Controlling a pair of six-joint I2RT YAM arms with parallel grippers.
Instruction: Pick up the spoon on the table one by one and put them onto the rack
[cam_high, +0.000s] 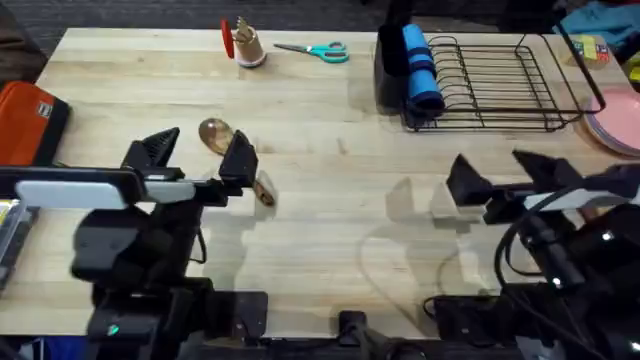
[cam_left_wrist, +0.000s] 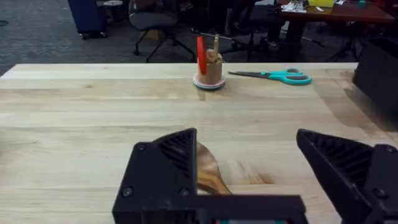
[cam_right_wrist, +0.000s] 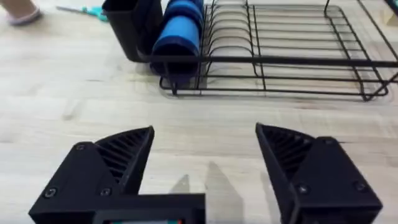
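At the far left edge of the surface (cam_high: 330, 250) lies an orange case (cam_high: 30, 120). The left gripper (cam_high: 195, 150) hangs over the left half with its fingers spread wide and nothing between them. A wooden spoon (cam_high: 216, 133) lies flat under it, the glossy bowl showing between the fingers and the handle tip poking out past the right finger. Farther back stand a small wooden holder (cam_high: 247, 45) with a red piece, then teal-handled scissors (cam_high: 318, 50). At the back right sits the black wire rack (cam_high: 490, 85), with its tall black utensil holder (cam_high: 390, 60) and a blue roll (cam_high: 420, 65) on its left end. The right gripper (cam_high: 505, 175) hovers near the rack, fingers wide apart, holding nothing
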